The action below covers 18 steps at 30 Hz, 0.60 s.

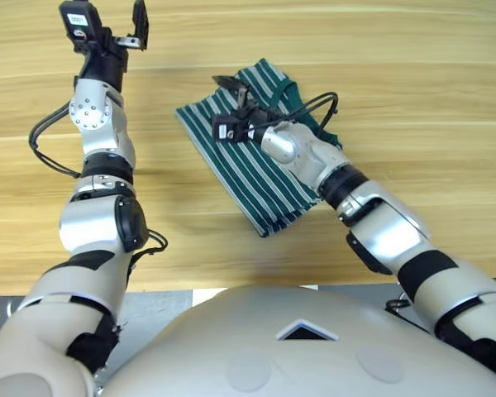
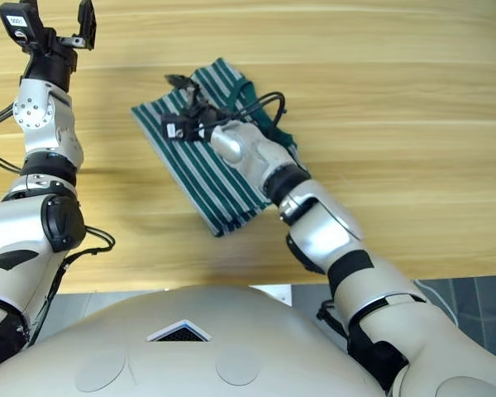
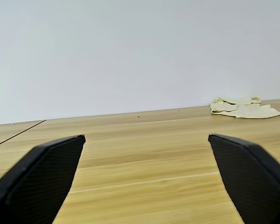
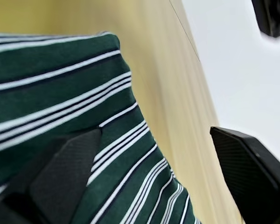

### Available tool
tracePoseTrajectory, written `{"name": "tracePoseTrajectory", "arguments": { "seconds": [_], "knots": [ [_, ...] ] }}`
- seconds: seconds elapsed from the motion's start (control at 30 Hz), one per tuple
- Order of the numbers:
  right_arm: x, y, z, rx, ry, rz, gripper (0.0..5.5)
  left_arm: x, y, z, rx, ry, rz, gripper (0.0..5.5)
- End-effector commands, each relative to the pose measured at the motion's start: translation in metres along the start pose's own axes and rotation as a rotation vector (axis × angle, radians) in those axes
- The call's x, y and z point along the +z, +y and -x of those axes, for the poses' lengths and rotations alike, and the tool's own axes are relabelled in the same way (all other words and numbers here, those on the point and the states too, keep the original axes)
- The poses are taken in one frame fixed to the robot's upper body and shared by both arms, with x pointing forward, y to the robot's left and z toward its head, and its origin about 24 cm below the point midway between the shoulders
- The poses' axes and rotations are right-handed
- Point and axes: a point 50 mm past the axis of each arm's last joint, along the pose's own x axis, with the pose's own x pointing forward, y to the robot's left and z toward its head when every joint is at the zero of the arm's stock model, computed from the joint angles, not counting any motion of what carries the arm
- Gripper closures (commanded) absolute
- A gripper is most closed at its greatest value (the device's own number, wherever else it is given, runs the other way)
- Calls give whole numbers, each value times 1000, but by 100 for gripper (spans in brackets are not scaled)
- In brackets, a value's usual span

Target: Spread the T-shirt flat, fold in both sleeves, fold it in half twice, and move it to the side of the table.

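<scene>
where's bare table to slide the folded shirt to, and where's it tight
Bare table lies right of the T-shirt and between it and the left gripper. It is crowded only over the T-shirt, where the right gripper sits.

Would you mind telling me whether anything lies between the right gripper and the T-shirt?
Nothing visible does: the right gripper hangs directly over the folded T-shirt, its fingers open, one of them right at the cloth.
</scene>
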Motion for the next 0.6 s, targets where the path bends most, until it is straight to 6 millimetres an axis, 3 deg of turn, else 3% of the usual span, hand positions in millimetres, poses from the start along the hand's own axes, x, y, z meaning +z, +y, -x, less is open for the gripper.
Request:
{"name": "tracePoseTrajectory", "arguments": {
  "seconds": [0.03,0.27,0.4,0.47,0.53,0.6],
  "knots": [
    [-41,5,10,-42,248,-63,118,1,-4,0,-11,-17,-27,58],
    [-37,-23,2,-247,279,-241,118,0,-24,8,-135,-63,-60,58],
    [-14,-50,1,-369,10,-463,118,-2,-52,26,-440,-95,-4,58],
    [-1,-74,17,-454,-249,-606,118,5,-65,41,-632,-145,20,58],
    [-8,-100,47,-557,-405,-633,118,17,-75,59,-809,-212,11,58],
    [-17,-109,76,-562,-459,-586,118,22,-84,75,-941,-232,-50,58]
  ]
}}
